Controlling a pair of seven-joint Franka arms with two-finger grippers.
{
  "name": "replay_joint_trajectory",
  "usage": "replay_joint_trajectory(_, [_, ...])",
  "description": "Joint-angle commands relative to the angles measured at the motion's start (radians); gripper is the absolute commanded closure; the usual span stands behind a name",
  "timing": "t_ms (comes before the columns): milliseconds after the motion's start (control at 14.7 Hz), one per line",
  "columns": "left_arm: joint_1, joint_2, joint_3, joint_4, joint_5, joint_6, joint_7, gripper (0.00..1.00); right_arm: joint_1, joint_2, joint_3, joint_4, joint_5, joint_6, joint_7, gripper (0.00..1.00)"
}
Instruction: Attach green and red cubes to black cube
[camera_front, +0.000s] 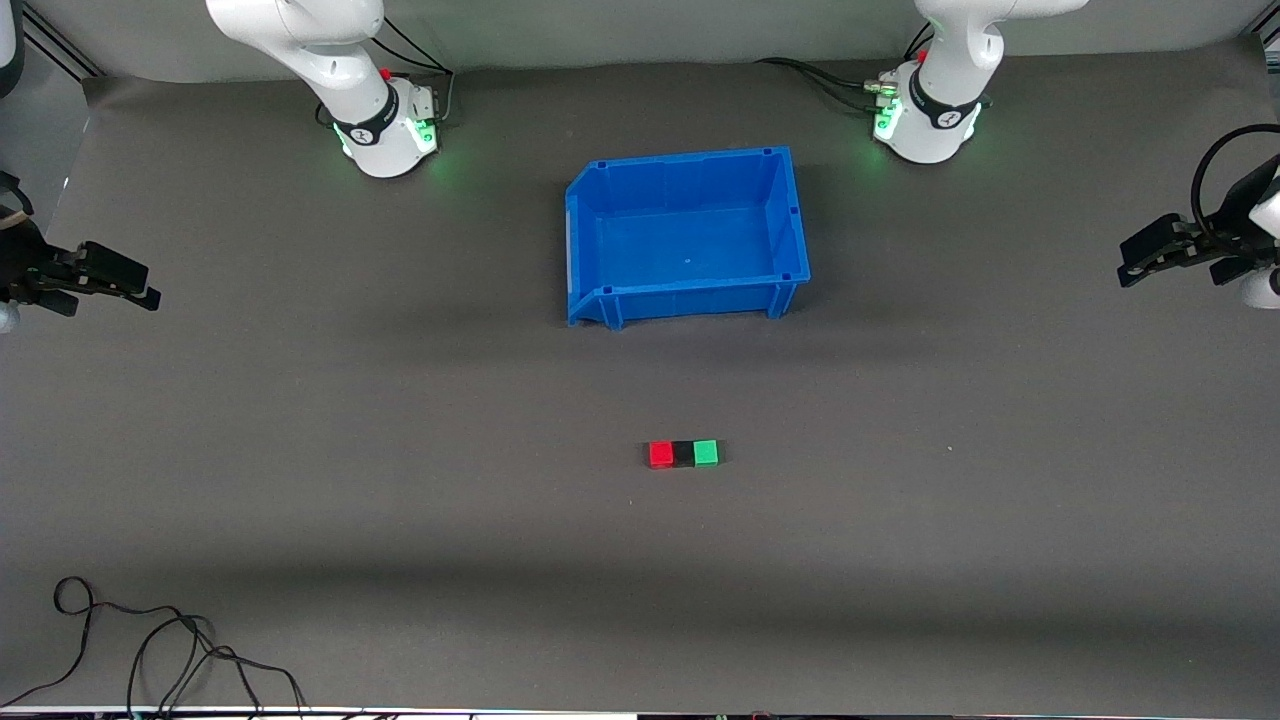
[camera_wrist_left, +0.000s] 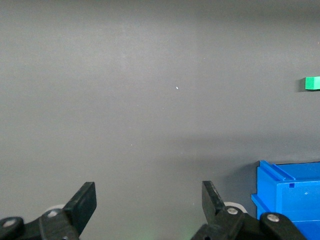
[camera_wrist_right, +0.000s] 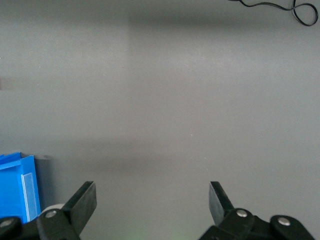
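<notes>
Red cube (camera_front: 661, 454), black cube (camera_front: 684, 454), green cube (camera_front: 706, 453) touching in a row, nearer the camera than the bin (camera_front: 588, 240). Left gripper (camera_wrist_left: 149, 200) and right gripper (camera_wrist_right: 152, 201) waiting at counter (camera_front: 300, 500) ends, jaws open, empty.

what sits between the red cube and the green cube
The black cube sits between the red cube and the green cube, touching both in one row on the table, nearer the front camera than the blue bin. The front view shows it.

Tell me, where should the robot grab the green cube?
Probably from above, pinching the green cube on its two free faces, the ones nearer to and farther from the front camera. One other side touches the black cube, so fingers cannot fit there.
</notes>
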Motion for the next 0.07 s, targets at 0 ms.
replay_joint_trajectory(0, [0.0,-0.02,0.004,-0.023,-0.008,0.011,0.017,0.06,0.002,-0.014,0.0,-0.014,-0.021,0.005,-0.013,0.0])
